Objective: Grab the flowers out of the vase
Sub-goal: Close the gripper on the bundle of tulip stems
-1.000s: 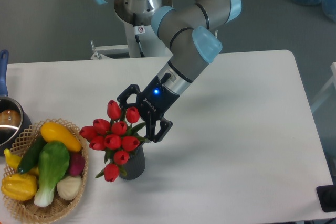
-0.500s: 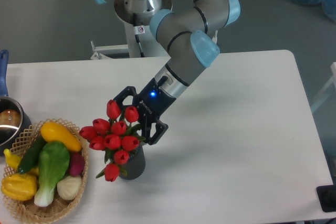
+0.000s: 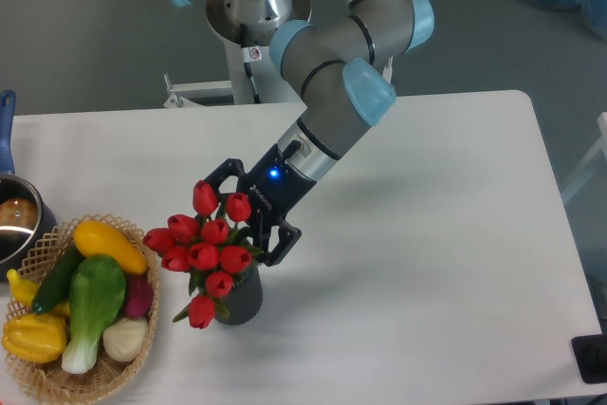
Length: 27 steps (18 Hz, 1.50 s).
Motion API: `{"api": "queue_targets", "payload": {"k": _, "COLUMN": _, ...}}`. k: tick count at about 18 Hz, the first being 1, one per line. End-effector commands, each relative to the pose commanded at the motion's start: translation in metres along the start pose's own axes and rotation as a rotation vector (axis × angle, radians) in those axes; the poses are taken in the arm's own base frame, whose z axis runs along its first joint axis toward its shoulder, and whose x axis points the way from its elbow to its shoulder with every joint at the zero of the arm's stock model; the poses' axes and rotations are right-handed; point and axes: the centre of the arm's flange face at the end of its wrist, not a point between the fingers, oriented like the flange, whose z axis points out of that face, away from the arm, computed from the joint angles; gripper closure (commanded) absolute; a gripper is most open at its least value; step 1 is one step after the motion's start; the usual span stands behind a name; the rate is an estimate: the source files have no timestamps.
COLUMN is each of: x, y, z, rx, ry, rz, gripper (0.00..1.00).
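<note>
The flowers [image 3: 207,251] stand in the vase [image 3: 241,299] near the front of the bench [image 3: 427,234], buds spreading wider than its mouth. The end effector [image 3: 245,218] reaches into the upper right of the bunch with its fingers apart; one finger sits at the top bud, the other by the vase rim. It seems to straddle buds rather than stems, so closing here could crush or slip off them, and a tilted pull could tip the light vase toward the basket [image 3: 57,381]. Compared with a second ago, the end effector has crept slightly left and deeper into the bunch
</note>
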Motion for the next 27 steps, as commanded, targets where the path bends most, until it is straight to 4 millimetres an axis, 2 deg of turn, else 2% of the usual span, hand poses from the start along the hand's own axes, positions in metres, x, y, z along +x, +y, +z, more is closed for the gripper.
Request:
{"api": "queue_targets", "payload": {"k": 8, "x": 0.0003, "y": -0.0032, "z": -0.0002, "rx": -0.001, "ry": -0.001, "rz": 0.005, "gripper": 0.13}}
{"api": "queue_targets", "payload": {"k": 12, "x": 0.0003, "y": -0.0032, "z": -0.0002, "rx": -0.001, "ry": -0.001, "rz": -0.007, "gripper": 0.31}}
{"api": "queue_targets", "payload": {"k": 16, "x": 0.0011, "y": -0.0043, "z": 0.0, "rx": 0.0, "ry": -0.001, "rz": -0.006, "gripper": 0.37}}
{"api": "queue_targets", "payload": {"k": 20, "x": 0.0023, "y": -0.0061, "z": -0.0004, "rx": 0.0, "ry": -0.001, "rz": -0.006, "gripper": 0.39}}
{"api": "queue_targets", "payload": {"k": 23, "x": 0.0023, "y": -0.0061, "z": -0.0004, "rx": 0.0, "ry": -0.001, "rz": -0.008, "gripper": 0.46}}
{"api": "queue_targets", "payload": {"k": 27, "x": 0.0012, "y": -0.0069, "z": -0.0018, "rx": 0.001, "ry": -0.004, "rz": -0.006, "gripper": 0.47}}
